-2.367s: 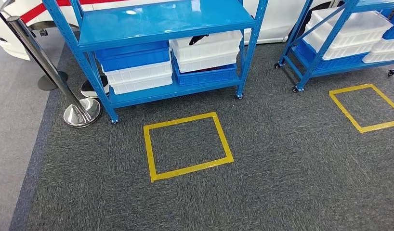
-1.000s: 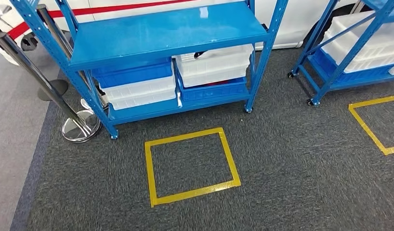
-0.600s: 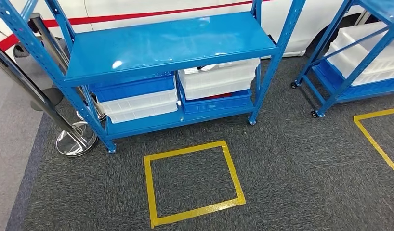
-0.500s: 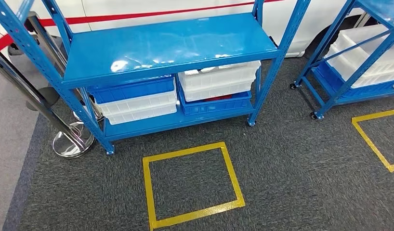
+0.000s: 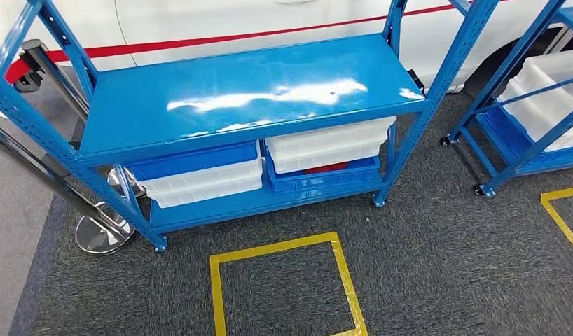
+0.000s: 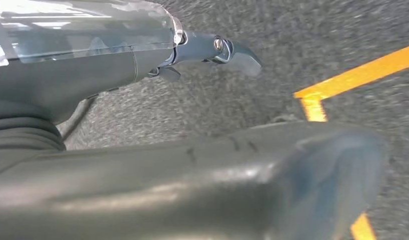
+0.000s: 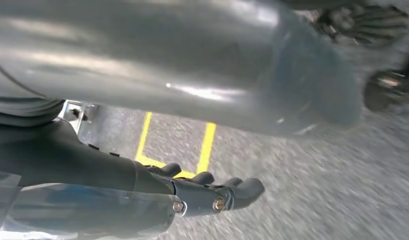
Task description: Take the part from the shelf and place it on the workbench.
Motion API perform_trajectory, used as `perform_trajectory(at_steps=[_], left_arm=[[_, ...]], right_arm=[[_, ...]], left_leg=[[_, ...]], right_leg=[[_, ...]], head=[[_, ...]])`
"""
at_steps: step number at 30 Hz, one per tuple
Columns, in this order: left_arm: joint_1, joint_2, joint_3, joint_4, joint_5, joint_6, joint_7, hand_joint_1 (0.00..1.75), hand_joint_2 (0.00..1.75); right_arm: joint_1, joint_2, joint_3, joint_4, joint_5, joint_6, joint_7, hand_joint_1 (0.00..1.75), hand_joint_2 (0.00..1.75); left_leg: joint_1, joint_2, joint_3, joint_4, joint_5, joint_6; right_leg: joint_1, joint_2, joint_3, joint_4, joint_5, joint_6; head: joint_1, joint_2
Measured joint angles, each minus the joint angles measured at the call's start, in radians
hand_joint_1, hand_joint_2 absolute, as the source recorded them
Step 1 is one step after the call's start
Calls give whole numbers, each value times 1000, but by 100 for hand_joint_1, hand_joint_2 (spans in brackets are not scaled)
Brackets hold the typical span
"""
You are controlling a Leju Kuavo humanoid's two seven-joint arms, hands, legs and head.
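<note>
A blue metal shelf (image 5: 249, 91) stands straight ahead, its middle board bare and shiny. Under that board, on the bottom level, sit stacked white bins (image 5: 329, 147) over a blue bin (image 5: 326, 180), with a blue bin (image 5: 192, 157) over white ones (image 5: 203, 185) beside them. The board hides the insides of the bins, so I cannot make out the part. My left hand (image 6: 117, 75) hangs over the carpet with its fingers (image 6: 227, 50) straight and nothing in it. My right hand (image 7: 92, 170) hangs likewise, fingers (image 7: 227, 192) stretched out and holding nothing.
A yellow tape square (image 5: 343, 280) marks the dark carpet just before the shelf. A chrome stanchion base (image 5: 98, 231) stands by the shelf's left leg. A second blue shelf (image 5: 522, 133) with white bins is on the right. Behind both is a white car (image 5: 221, 21) with a red stripe.
The camera has moved forward and nearer the shelf, which now looks larger and lower in the picture. The yellow square has slid to the bottom edge.
</note>
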Motion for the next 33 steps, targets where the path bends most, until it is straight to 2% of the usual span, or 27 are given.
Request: perform_trajectory(at_steps=[1,2,3,4,5,6,8,9,10,12,14,16,21,26,28,29,31,32,33], left_arm=[[1,0,0,0,1,2,3,0,0],[2,0,0,0,2,5,5,0,0],[4,0,0,0,3,8,7,0,0],[5,0,1,0,3,11,8,0,0],[6,0,1,0,4,13,9,0,0],[8,0,1,0,5,14,9,0,0],[12,1,2,0,10,15,11,0,0],[14,1,3,0,12,16,11,0,0],[14,1,4,0,14,17,12,0,0],[12,0,5,0,14,17,12,0,0],[9,0,5,0,15,17,12,0,0],[8,0,6,0,17,17,12,0,0],[8,1,8,0,23,16,12,0,0],[8,1,9,0,21,17,13,0,0],[7,1,9,0,21,17,13,0,0],[8,1,9,0,20,17,13,0,0],[8,1,9,0,20,17,13,0,0],[8,1,9,0,19,17,14,0,0],[8,1,9,0,19,17,14,0,0]], right_arm=[[-2,0,-1,0,2,0,1,0,0],[-3,0,-2,0,4,1,2,0,0],[-4,0,-2,0,6,1,3,0,0],[-4,0,-2,0,7,2,4,0,0],[-4,0,-2,0,8,2,4,0,0],[-4,0,-2,0,9,2,5,0,0],[-5,0,-2,1,12,4,6,0,0],[-6,1,-2,2,14,5,6,0,0],[-8,1,-2,2,17,7,8,0,0],[-9,0,-2,2,19,9,11,0,0],[-10,0,-2,2,20,12,13,0,0],[-12,0,-2,2,21,15,13,0,0],[-14,0,-2,2,25,22,13,0,0],[-16,0,-2,2,27,29,13,0,0],[-17,-2,-2,2,27,29,13,0,0],[-17,-2,-1,2,27,30,13,0,0],[-17,-3,-1,2,26,30,13,0,0],[-17,-3,-1,2,25,30,13,0,0],[-17,-3,-1,2,24,30,13,0,0]], left_leg=[[2,3,-40,39,-40,-5],[5,4,-73,58,-93,-9],[7,6,-98,58,-141,-11],[8,7,-115,40,-165,-11],[9,8,-126,4,-149,-10],[9,9,-132,-46,-89,-7],[6,9,-144,-139,55,3],[5,9,-147,-163,108,9],[5,9,-149,-172,131,12],[5,6,-143,-174,146,15],[3,4,-143,-176,144,17],[2,3,-143,-176,140,24],[-6,3,-142,-173,130,38],[-11,3,-136,-179,128,54],[-6,6,-127,-192,132,61],[-4,7,-123,-196,133,63],[-4,9,-120,-198,132,66],[-5,9,-119,-198,130,66],[-5,9,-119,-198,129,66]], right_leg=[[0,1,19,-6,-12,-2],[-1,2,39,-9,-26,-2],[-1,3,60,-11,-41,-1],[-1,3,80,-12,-55,0],[-1,3,100,-12,-70,1],[-1,3,116,-13,-83,3],[2,5,138,-8,-106,11],[4,7,142,-6,-115,16],[6,9,146,-2,-123,18],[8,8,149,-4,-131,15],[7,5,153,-11,-133,11],[7,5,157,-18,-135,15],[-1,4,163,-29,-137,39],[-9,4,167,-29,-141,58],[-8,0,151,13,-164,64],[-9,-2,127,62,-187,65],[-9,-4,56,183,-237,67],[-10,-4,29,225,-246,67],[-10,-4,14,247,-250,67]], head=[[0,0],[0,0],[0,0],[0,0],[0,0],[0,0],[0,0],[0,0],[0,0],[0,0],[0,0],[0,0],[0,0],[0,0],[0,0],[0,0],[0,0],[0,0],[0,0]])
